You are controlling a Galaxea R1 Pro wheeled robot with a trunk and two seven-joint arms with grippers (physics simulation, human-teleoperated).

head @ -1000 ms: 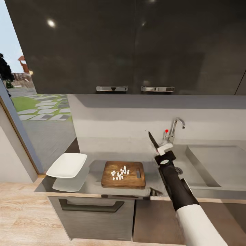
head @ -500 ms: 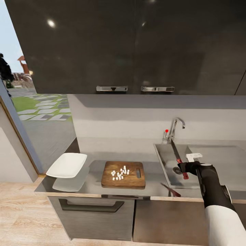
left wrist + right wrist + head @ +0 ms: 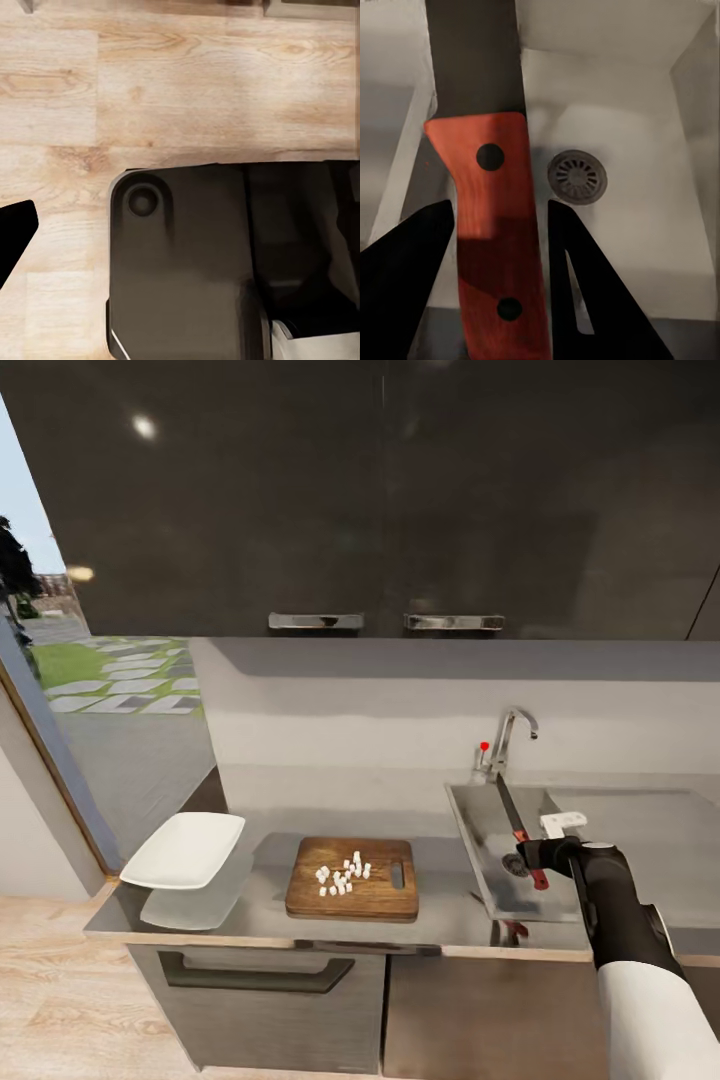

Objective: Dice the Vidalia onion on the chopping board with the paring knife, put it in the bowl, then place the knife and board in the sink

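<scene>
So I've got the countertop (image 3: 440, 920) running across the head view under the dark upper cabinets (image 3: 400, 490), with the sink (image 3: 480, 830) set into its right end. My right arm is reaching out over the sink's front left corner, and the right gripper (image 3: 533, 854) is clamped on the paring knife (image 3: 514, 818). On the right wrist cam both black fingers (image 3: 405, 262) squeeze the red handle (image 3: 499, 247) from either side, the dark blade pointing away along the basin's left wall, and the round drain (image 3: 577, 175) sits just beside it down in the basin. The curved tap with its red knob (image 3: 484, 746) stands at the sink's back left corner.

The chopping board (image 3: 352, 882) lies near the front edge of the worktop, roughly mid-way along it, and the diced onion (image 3: 343, 872) is a little heap of white bits on the board's left half. The white bowl (image 3: 183, 850) rests at the worktop's far left end, apart from the board.

The left wrist cam looks at wood floor (image 3: 180, 82) and the robot's dark base (image 3: 195, 262); I can't tell how the left jaws stand.
</scene>
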